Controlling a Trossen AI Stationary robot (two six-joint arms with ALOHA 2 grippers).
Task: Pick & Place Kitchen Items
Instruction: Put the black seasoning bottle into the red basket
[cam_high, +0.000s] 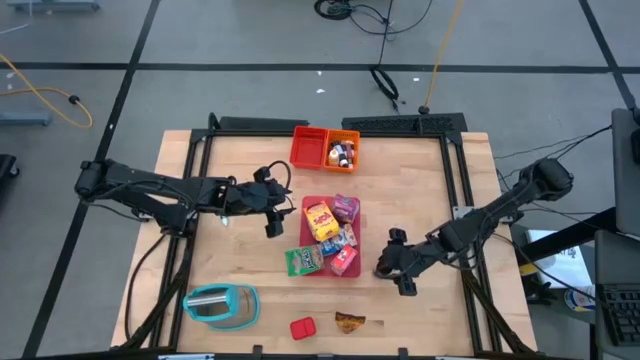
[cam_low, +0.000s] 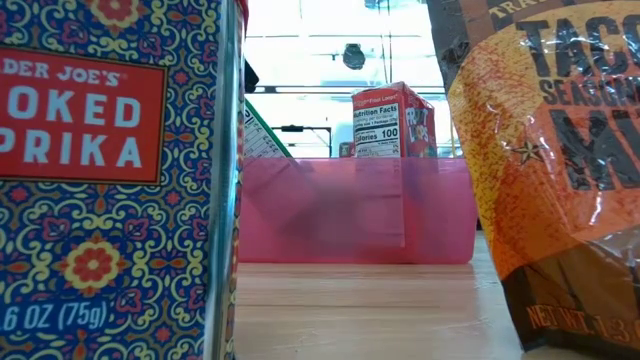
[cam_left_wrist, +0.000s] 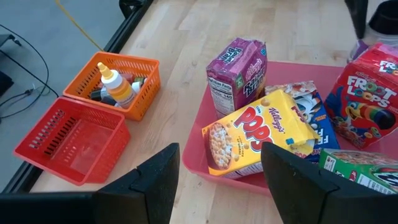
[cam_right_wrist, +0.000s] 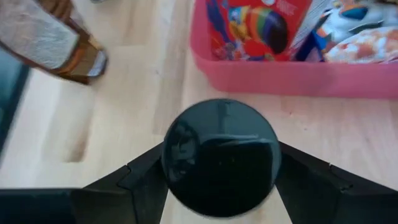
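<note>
Presently a dark round-topped item (cam_right_wrist: 221, 158) is between the right gripper's open fingers at the pink tray's (cam_high: 310, 205) three o'clock; cereal boxes (cam_high: 321, 220) lie within. The left gripper (cam_high: 278, 210) is held open at nine o'clock.

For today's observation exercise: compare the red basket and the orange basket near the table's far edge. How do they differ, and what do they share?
The red basket looks empty, while the orange basket holds small bottles, among them one with a yellow cap and orange body. The two also differ in colour, red against orange. In the high view the red basket lies to the left of the orange one. Both are square plastic mesh bins, standing upright and touching side by side.
</note>
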